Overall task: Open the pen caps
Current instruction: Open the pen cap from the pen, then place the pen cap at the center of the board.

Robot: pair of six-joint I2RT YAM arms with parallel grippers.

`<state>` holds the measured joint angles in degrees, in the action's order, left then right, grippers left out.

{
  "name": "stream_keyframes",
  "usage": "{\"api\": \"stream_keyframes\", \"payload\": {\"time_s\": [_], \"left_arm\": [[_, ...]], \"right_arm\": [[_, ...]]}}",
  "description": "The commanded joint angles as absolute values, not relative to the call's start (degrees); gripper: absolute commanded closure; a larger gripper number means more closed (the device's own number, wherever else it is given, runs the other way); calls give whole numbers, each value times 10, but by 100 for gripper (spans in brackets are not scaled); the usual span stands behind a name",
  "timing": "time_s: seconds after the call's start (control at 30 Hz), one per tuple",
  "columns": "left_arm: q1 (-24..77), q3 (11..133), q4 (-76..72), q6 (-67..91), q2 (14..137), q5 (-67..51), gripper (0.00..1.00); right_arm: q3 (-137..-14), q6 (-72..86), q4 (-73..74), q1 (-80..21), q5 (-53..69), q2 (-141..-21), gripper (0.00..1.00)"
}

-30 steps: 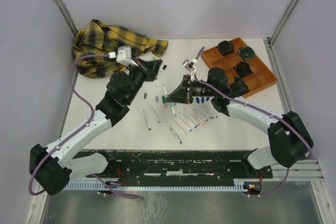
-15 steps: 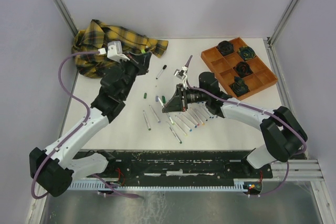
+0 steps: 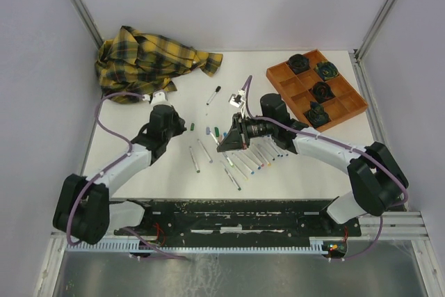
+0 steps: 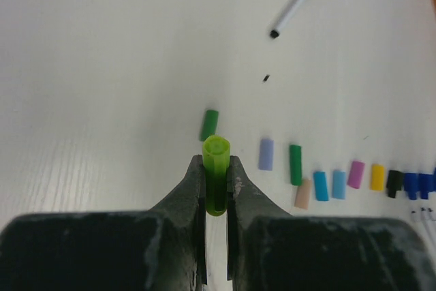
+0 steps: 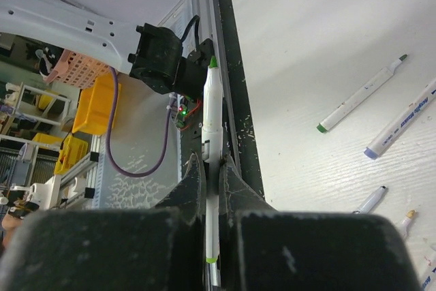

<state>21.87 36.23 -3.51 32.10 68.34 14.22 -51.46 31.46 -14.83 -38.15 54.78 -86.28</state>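
Note:
My left gripper (image 4: 216, 163) is shut on a lime green pen cap (image 4: 216, 151), held just above the table with its closed end pointing away. Beyond it several loose pen caps lie in a row: dark green (image 4: 209, 125), lavender (image 4: 266, 154), green (image 4: 295, 164), cyan (image 4: 320, 186), yellow (image 4: 377, 176). From above, the left gripper (image 3: 181, 127) hovers left of that row. My right gripper (image 5: 212, 163) is shut on a white pen barrel (image 5: 212, 110) with a bare green tip. In the top view the right gripper (image 3: 222, 147) hangs over the uncapped pens (image 3: 245, 161).
A pen with a black cap (image 3: 214, 94) lies alone towards the back. A yellow plaid cloth (image 3: 149, 60) is bunched at the back left. An orange tray (image 3: 345, 107) with dark round objects stands at the back right. More uncapped pens (image 5: 361, 93) lie near the front rail.
My left arm has swung back from beside the cloth, down and towards the near left, still with the lime cap. My right gripper has shifted slightly towards the front with the pen barrel.

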Motion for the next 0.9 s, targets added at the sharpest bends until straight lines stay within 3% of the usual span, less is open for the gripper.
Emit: {"api": "stream_keyframes", "payload": {"time_s": [0.0, 0.5, 0.7, 0.87], "left_arm": [[203, 408, -16, 261, 769, 108, 93], [192, 532, 68, 185, 954, 146, 77], [192, 556, 95, 177, 982, 152, 64], [192, 557, 100, 178, 980, 153, 60]], "right_arm": [[-542, 295, -134, -384, 539, -851, 100], [-547, 288, -122, -383, 539, -854, 100], [-547, 287, -121, -383, 536, -854, 100], [-547, 287, -119, -383, 534, -856, 100]]}}
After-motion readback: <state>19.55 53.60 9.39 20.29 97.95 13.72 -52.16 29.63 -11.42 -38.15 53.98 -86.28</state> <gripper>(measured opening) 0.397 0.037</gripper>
